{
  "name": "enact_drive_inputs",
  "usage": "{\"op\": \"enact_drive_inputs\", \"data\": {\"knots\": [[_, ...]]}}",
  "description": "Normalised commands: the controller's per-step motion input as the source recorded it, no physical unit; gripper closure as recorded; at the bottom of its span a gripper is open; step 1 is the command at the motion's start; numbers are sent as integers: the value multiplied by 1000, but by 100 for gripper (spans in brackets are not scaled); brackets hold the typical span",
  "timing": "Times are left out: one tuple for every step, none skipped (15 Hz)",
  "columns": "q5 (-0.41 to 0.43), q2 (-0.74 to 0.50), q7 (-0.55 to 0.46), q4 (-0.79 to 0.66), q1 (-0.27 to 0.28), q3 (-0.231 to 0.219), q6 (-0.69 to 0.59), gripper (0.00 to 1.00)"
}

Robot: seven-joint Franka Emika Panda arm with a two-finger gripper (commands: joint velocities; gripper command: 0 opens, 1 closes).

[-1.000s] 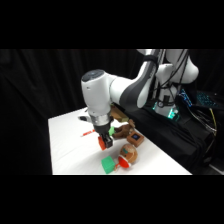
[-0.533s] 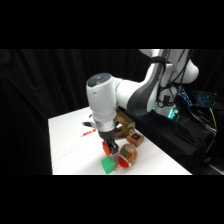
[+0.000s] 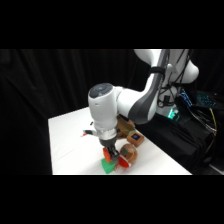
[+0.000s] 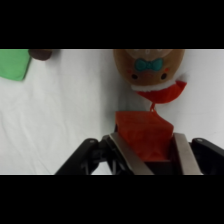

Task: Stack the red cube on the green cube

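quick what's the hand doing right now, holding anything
Hand: fingers on either side of the red cube, apparently shut on it.

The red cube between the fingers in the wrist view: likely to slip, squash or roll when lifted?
The red cube looks rigid, with crisp edges, so it probably won't squash. Its flat sides sit between the gripper fingers, which should limit slipping. Flat-faced, it is unlikely to roll, unlike the rounded brown toy beyond it.
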Motion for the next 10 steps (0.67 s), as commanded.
{"op": "enact_drive_inputs", "data": {"knots": [[102, 97, -43, 137, 4, 18, 95, 75], [104, 91, -43, 139, 5, 17, 94, 75], [105, 91, -49, 143, 4, 17, 112, 75], [116, 91, -61, 150, 0, 23, 97, 75], [117, 89, -66, 149, 0, 24, 98, 75], [114, 87, -61, 148, 5, 22, 96, 75], [111, 86, -58, 147, 9, 18, 87, 75], [118, 83, -66, 144, 4, 22, 75, 75], [124, 82, -77, 141, -1, 26, 56, 75], [126, 77, -78, 133, -3, 25, 46, 75]]}}
